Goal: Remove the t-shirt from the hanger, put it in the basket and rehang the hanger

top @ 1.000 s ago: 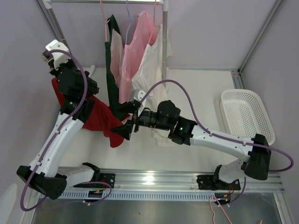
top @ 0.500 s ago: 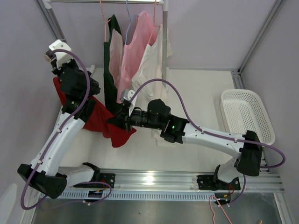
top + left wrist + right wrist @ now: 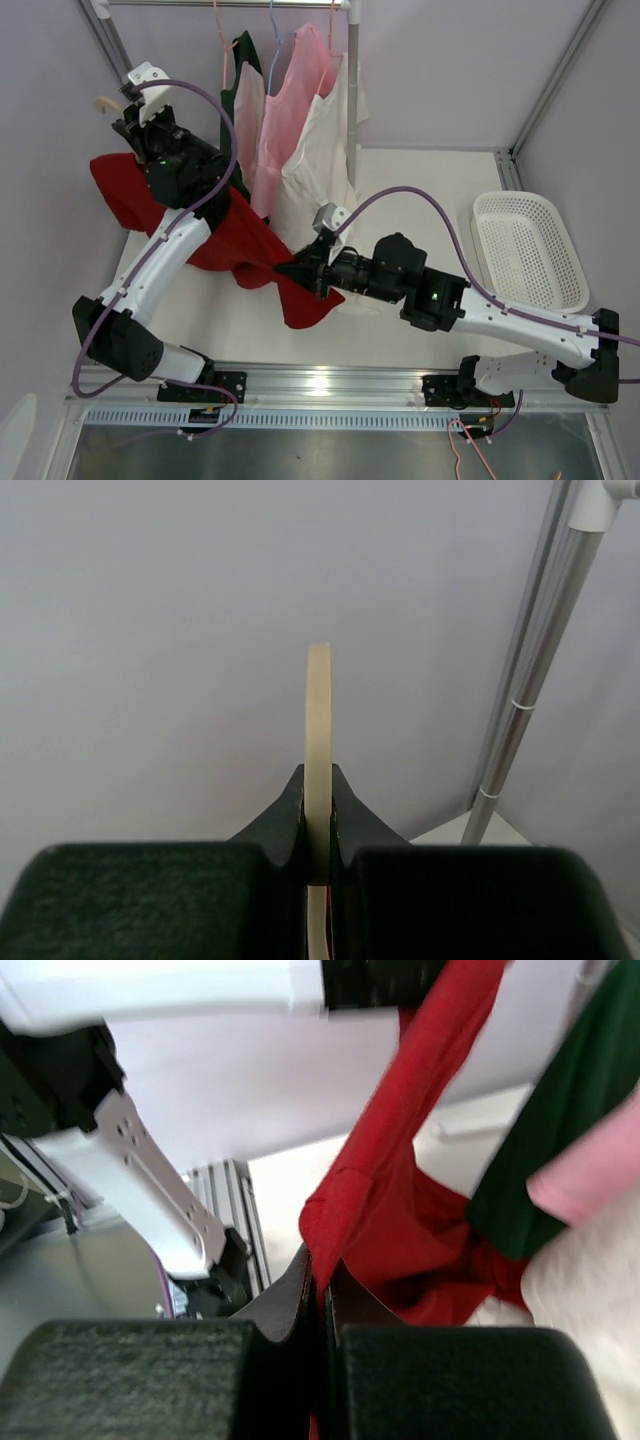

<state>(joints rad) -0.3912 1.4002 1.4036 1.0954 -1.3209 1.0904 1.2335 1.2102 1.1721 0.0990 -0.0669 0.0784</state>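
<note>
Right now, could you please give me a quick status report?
Left gripper shut on hanger. Right gripper shut on red t-shirt, stretched between them. Other garments hang close beside.

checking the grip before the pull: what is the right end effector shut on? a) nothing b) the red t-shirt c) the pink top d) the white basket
b, in the right wrist view the right end effector is closed on a fold of the red t-shirt, while the left end effector pinches the cream hanger.

Red t-shirt (image 3: 115,190) hanging stretched above table, cream hanger (image 3: 318,750) upright, edge-on
</note>
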